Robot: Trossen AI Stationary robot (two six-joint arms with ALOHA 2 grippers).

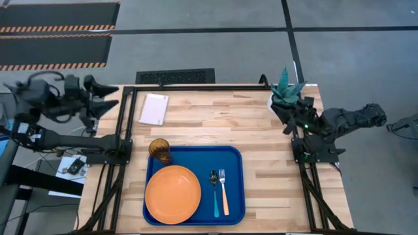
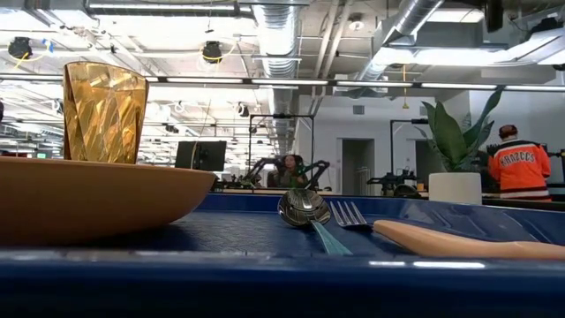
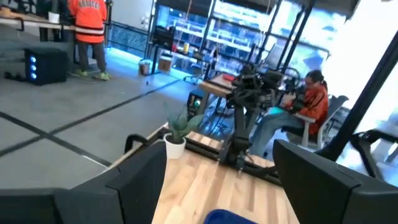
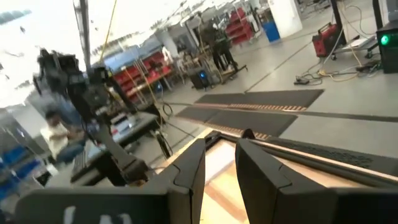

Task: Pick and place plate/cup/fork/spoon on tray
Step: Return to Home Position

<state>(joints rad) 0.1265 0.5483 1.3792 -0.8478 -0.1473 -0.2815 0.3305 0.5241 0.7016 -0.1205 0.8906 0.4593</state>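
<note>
tray (image 1: 232, 156): blue, sits at the near middle of the wooden tabletop (image 1: 261, 130)
plate (image 1: 173, 194): orange, on the tray's left half
spoon (image 1: 214, 189) and fork (image 1: 223, 189): side by side on the tray, right of the plate, spoon nearer it
cup (image 1: 159, 149): overhead it's on the tray's far left corner, partly over the rim; the low cam just shows it poking up behind the plate
left pincer (image 1: 104, 94): moving, at the tabletop's left edge, fingers spread, nothing in it
right pincer (image 4: 216, 165): over by the potted plant (image 1: 285, 88), empty; wrist cam shows only a thin gap between the fingers
people: only the low and wrist cams catch them, back in the room
</note>
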